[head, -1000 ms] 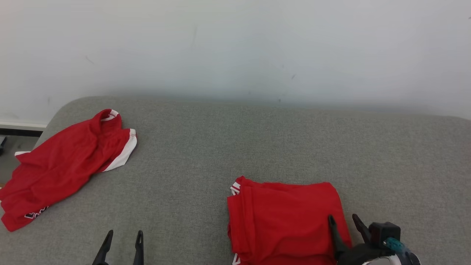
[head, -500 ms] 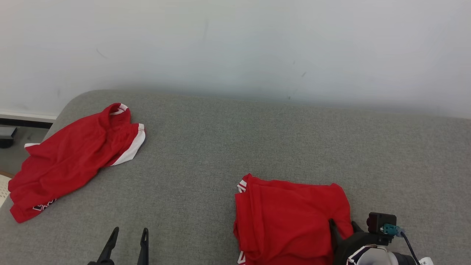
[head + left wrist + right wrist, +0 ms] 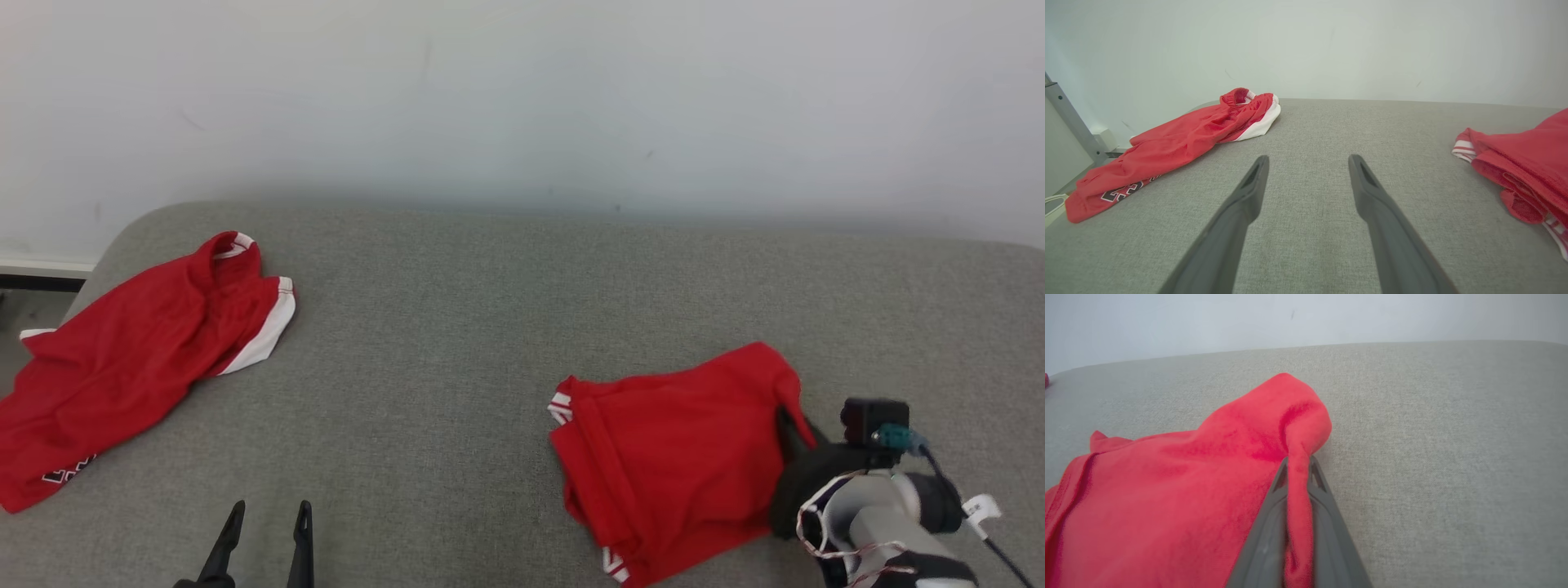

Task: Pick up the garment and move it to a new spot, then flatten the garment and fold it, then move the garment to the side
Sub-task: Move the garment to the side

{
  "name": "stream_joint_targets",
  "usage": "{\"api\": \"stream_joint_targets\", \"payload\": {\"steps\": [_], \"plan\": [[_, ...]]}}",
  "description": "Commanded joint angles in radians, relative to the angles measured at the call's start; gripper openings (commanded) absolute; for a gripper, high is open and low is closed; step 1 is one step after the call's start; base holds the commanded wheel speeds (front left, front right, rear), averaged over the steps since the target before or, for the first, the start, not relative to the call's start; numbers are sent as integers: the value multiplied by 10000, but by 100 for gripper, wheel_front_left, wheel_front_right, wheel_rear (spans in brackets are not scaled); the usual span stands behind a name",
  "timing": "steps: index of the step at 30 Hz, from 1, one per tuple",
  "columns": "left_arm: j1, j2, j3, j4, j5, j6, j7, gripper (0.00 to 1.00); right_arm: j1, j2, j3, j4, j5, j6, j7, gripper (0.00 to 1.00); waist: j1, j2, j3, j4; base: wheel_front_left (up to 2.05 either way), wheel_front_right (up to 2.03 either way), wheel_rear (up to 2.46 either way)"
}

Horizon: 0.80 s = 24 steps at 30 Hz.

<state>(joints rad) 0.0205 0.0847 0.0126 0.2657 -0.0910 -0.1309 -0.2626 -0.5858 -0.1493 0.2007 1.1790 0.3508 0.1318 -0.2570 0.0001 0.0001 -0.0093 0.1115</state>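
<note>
Two red garments lie well apart on the grey padded surface [image 3: 457,327]. At far left the loose garment [image 3: 131,359] runs off the edge of my head view, and its black-and-white lettering is too small to read. The left wrist view shows more of that print, but I still cannot make it out.

Only the dark finger ends of my left end effector [image 3: 270,508] show at the bottom edge of the head view. Its wrist camera shows the fingers spread wide over bare grey fabric, holding nothing.

Right of centre, the folded garment [image 3: 678,441] lies on the surface with its far right corner pulled up into a peak. In the head view that peak only partly hides the fingers of my right end effector [image 3: 1298,465], so I cannot judge the grip from there. The right wrist view settles it: both fingers are closed tight on a pinched ridge of red cloth just below the raised corner. The left wrist view cuts the folded garment off at its right edge.
</note>
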Motion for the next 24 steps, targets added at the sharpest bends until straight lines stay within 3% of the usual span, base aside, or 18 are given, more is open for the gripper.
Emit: {"api": "stream_joint_targets", "payload": {"steps": [1,11,24], "plan": [[76,-24,40,-67,-44,12,-32,100,-262,-241,88,-62,-139,-25,-75,0,-1,-1,133,-174,0,0,0],[-558,307,72,-276,-262,12,-32,100,-2255,-2073,890,6,-696,-25,135,0,-1,-1,1368,-787,0,0,0],[-1303,704,-31,-502,-470,12,-32,100,-4000,-3823,1042,497,-968,-25,531,0,-1,-1,2481,-1012,0,0,0]]}}
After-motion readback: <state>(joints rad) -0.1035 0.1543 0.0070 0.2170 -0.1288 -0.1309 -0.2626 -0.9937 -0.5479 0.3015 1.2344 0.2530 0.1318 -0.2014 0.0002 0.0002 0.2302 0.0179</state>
